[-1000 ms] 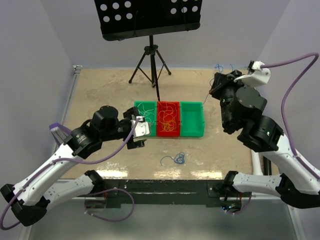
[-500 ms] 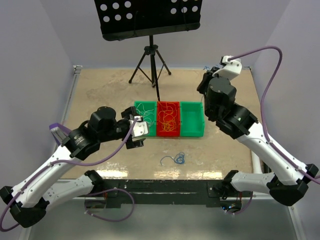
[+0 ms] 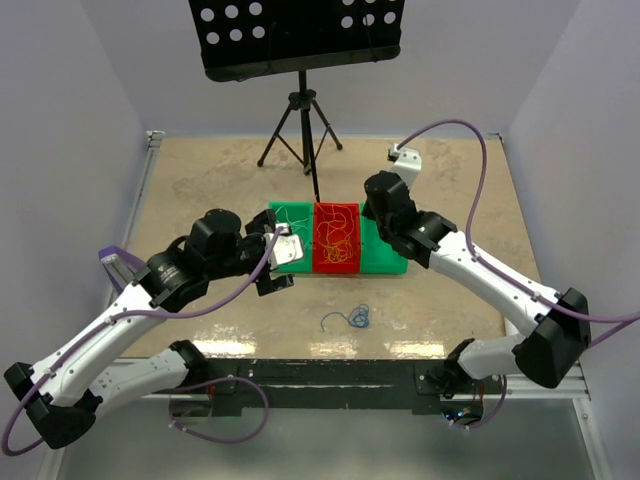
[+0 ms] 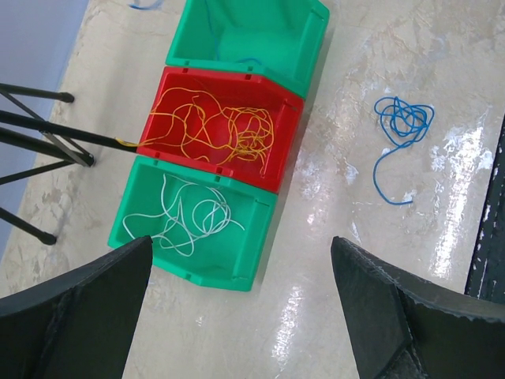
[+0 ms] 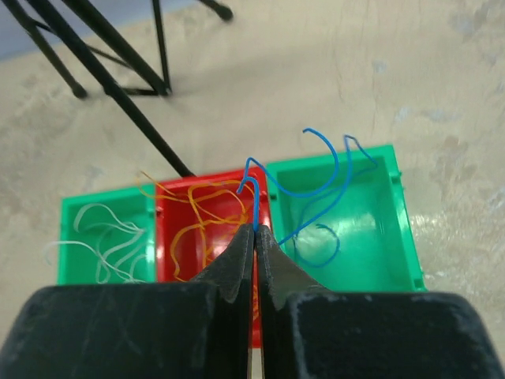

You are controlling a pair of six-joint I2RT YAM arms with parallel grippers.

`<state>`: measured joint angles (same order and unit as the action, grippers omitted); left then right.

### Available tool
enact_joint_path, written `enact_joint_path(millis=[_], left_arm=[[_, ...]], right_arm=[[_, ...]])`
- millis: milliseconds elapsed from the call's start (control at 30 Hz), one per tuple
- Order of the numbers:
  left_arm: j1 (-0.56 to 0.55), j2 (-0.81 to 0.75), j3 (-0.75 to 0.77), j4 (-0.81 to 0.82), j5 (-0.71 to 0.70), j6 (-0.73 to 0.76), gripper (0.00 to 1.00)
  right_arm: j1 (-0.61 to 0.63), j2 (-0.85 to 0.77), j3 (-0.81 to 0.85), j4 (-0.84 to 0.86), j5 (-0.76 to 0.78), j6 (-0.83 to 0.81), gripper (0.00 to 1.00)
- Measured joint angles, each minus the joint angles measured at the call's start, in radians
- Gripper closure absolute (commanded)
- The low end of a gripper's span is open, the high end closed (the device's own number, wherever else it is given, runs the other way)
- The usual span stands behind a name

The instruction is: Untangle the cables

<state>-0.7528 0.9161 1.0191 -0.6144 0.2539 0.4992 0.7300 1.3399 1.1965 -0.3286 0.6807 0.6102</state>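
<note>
My right gripper (image 5: 256, 227) is shut on a thin blue cable (image 5: 327, 170), which curls up from the fingertips and loops over the right green bin (image 5: 402, 229). It hovers above the seam between that bin and the red bin (image 5: 170, 253), where the orange cables (image 5: 201, 221) lie. White cables (image 4: 193, 217) lie in the left green bin (image 4: 237, 268). A loose blue cable clump (image 4: 402, 122) rests on the table in front of the bins (image 3: 347, 319). My left gripper (image 4: 241, 245) hangs wide open and holds nothing, above the table at the left green bin's near corner.
A black tripod (image 3: 300, 120) with a perforated music-stand plate (image 3: 300, 35) stands behind the bins; one thin leg reaches the red bin's back rim (image 4: 79, 138). The table's dark front edge (image 4: 489, 237) runs just past the blue clump.
My right arm swung from the far right corner leftward to above the bins, still shut on the blue cable. The left arm barely moved.
</note>
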Motion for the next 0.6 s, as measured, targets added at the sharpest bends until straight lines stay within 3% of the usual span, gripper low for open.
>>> enact_joint_path(millis=[400, 600], left_arm=[[0.0, 0.001, 0.011, 0.013, -0.023, -0.01, 0.0], [0.0, 0.001, 0.011, 0.015, -0.023, -0.01, 0.0]], right_arm=[[-0.16, -0.005, -0.216, 0.077, -0.254, 0.099, 1.0], [-0.193, 0.042, -0.253, 0.092, -0.291, 0.126, 1.0]])
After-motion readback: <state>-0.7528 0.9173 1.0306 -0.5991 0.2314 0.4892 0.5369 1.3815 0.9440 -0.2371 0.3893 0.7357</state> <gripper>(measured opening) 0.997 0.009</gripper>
